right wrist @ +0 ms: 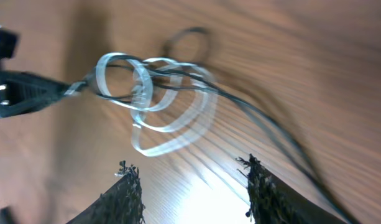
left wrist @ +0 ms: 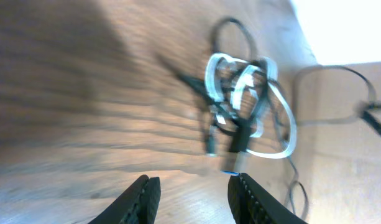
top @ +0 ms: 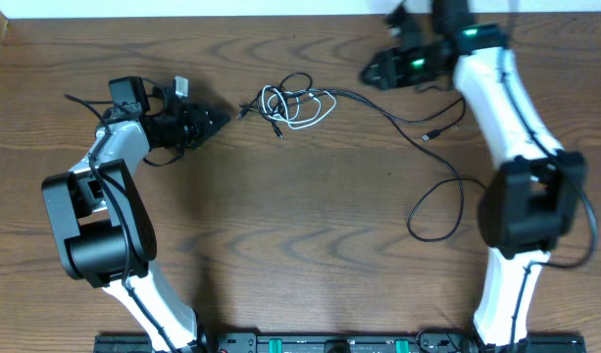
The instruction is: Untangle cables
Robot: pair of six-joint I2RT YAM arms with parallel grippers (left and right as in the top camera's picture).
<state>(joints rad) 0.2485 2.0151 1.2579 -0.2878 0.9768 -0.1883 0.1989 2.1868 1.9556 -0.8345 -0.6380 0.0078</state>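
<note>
Plainly, the cables [top: 296, 104] lie as a small knot on the table [top: 300, 245], toward its far edge and between the two grippers. The knot's long axis runs left to right. The white cable [left wrist: 210, 73] loops inside it, and one black cable [top: 398, 117] trails off rightward, curling into a loose loop near the right arm. The left gripper [top: 220, 119] sits just beside the knot's left end, fingers spread and empty. The right gripper [top: 374, 71] hangs near the right side, fingers likewise apart, holding nothing.
</note>
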